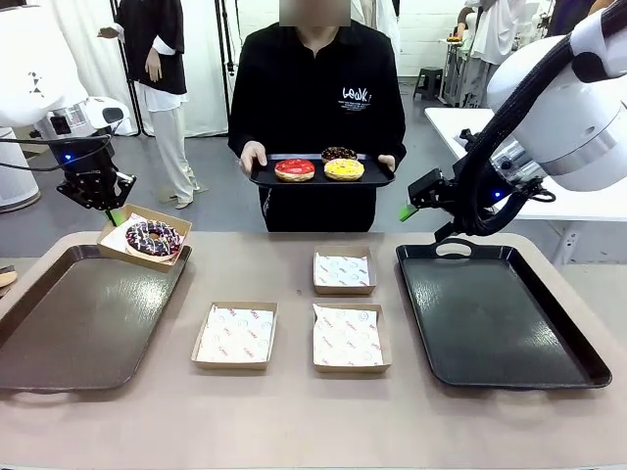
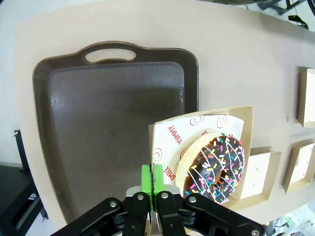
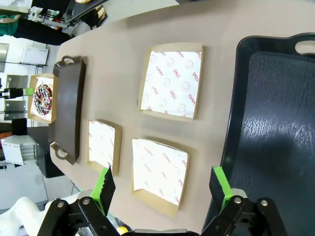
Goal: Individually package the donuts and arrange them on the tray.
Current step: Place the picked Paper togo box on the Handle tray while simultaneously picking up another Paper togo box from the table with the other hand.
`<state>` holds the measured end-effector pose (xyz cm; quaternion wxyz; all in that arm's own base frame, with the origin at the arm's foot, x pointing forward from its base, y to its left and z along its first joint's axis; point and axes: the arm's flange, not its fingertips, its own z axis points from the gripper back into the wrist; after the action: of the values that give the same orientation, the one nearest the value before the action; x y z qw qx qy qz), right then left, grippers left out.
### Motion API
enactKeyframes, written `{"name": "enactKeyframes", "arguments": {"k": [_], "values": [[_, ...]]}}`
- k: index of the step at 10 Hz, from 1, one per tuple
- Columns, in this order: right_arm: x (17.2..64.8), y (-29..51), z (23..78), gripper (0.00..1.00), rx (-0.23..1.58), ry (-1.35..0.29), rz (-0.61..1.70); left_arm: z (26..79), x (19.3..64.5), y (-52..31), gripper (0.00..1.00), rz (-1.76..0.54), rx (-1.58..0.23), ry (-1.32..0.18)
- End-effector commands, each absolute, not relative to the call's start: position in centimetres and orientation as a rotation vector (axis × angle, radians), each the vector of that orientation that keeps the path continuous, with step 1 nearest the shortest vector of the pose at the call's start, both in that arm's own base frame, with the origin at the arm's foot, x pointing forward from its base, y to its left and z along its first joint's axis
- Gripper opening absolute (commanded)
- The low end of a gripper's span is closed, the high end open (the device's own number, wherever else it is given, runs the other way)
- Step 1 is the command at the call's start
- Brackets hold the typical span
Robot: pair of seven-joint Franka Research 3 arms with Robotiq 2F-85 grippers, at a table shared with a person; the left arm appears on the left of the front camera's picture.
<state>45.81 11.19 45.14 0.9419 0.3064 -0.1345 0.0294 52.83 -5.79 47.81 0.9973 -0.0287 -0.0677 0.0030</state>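
Left gripper point(image 2: 153, 187) pinching box point(image 2: 197, 120) by rim, sprinkled donut point(image 2: 216, 169) inside, at far corner of left tray point(image 2: 108, 132)
Right gripper point(image 3: 162, 183) gaping, empty; likely light, flimsy box, soft smearable glaze: hold by rim, keep level

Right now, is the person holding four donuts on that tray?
No, the held tray carries three: red donut, yellow donut, chocolate donut.

My left gripper point(image 2: 153, 181) is matt black with smooth green pads point(image 2: 145, 177), clamping a brown cardboard box point(image 2: 248, 123) lined with printed paper. The donut point(image 2: 216, 169) at lower right wears glossy dark icing. Upper left, the tray point(image 2: 113, 123) is shiny dark plastic; the table point(image 2: 246, 49) is matt.
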Motion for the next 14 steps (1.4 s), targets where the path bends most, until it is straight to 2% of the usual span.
{"name": "enactKeyframes", "arguments": {"k": [1, 3, 6, 11, 14], "values": [[45.8, 11.2, 45.1, 1.00, 0.625, -0.274, 0.060, 48.0, 52.8, -5.6, 0.01, 0.017, -0.071, -0.131], [47.8, 13.6, 44.6, 1.00, 0.435, -0.213, -0.041, 47.2, 54.0, -4.9, 0.01, 0.022, -0.039, -0.126], [51.6, 17.2, 44.1, 1.00, 0.335, -0.126, -0.075, 46.4, 55.7, -2.1, 0.01, 0.013, -0.030, -0.106], [55.9, 24.5, 39.2, 1.00, 0.195, -0.171, -0.084, 44.0, 57.9, 0.7, 0.01, -0.026, 0.005, -0.146], [56.4, 26.2, 36.3, 1.00, 0.162, -0.188, -0.050, 43.1, 58.2, 0.6, 0.01, -0.047, -0.011, -0.152]]}}
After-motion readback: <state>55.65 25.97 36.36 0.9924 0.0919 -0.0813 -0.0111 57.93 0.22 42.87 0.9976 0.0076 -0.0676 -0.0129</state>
